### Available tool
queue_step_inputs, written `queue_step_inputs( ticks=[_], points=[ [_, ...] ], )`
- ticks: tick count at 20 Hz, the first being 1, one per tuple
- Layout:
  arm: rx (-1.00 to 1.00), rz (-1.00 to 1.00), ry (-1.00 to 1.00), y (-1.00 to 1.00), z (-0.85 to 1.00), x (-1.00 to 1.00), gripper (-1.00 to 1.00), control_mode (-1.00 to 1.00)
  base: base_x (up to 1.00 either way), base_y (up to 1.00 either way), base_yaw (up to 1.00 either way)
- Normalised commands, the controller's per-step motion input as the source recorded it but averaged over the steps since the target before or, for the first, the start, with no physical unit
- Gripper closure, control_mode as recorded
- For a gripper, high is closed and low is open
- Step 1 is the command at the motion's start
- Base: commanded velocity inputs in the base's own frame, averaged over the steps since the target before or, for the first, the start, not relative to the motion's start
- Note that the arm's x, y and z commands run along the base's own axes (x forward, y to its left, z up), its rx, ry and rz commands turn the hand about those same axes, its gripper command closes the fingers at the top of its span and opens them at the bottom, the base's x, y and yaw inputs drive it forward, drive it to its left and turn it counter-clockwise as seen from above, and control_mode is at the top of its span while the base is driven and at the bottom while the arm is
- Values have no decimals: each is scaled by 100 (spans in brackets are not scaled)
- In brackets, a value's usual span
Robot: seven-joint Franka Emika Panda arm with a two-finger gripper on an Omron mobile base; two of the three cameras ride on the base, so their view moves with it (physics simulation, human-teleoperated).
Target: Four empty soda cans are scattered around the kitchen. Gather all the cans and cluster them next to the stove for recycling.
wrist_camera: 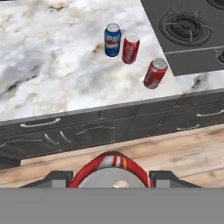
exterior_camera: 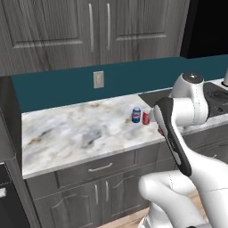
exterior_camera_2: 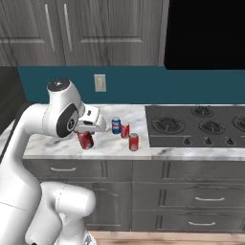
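Cans are what this job turns on, and three of them already stand on the marble surface (exterior_camera_2: 57,143) just left of the stove (exterior_camera_2: 196,125): a blue can (exterior_camera_2: 116,125) touching or nearly touching a red can (exterior_camera_2: 125,129) beside it, and another red can (exterior_camera_2: 133,141) nearer the front edge, close to the stove's left side. In the hand view the same three show as the blue can (wrist_camera: 112,40), its red neighbour (wrist_camera: 130,48) and the nearer red one (wrist_camera: 155,73).

The claw (exterior_camera_2: 86,139) is closed on the fourth can (exterior_camera_2: 85,139), a red one, whose silver top and red rim (wrist_camera: 109,168) sit between the two dark fingertips (wrist_camera: 54,178) at the bottom of the hand view. In the right base view this can hangs at the front edge of the surface, left of the cluster and apart from it. From the left base camera the arm hides most of it; the blue can (exterior_camera: 136,114) and a red can (exterior_camera: 145,118) show beside the forearm.

By my reading this is the carry of the last can. The next move calls for shifting it right toward the group, lowering it upright onto bare marble without knocking the standing cans, then letting go.
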Motion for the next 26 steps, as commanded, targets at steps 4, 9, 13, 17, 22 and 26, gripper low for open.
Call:
queue_step_inputs(
  ticks=[4, 9, 13, 17, 22, 26],
  points=[
    [0, 0, 0, 0, 0, 0, 100, 100, 36, -10, 0],
    [0, 0, 0, 0, 0, 0, 100, 100, 37, -13, 0],
    [0, 0, 0, 0, 0, 0, 100, 100, 37, -12, 0],
    [0, 0, 0, 0, 0, 0, 100, 100, 36, -10, 0],
    [0, 0, 0, 0, 0, 0, 100, 100, 35, -9, 0],
    [0, 0, 0, 0, 0, 0, 100, 100, 28, -10, 0]
  ],
)
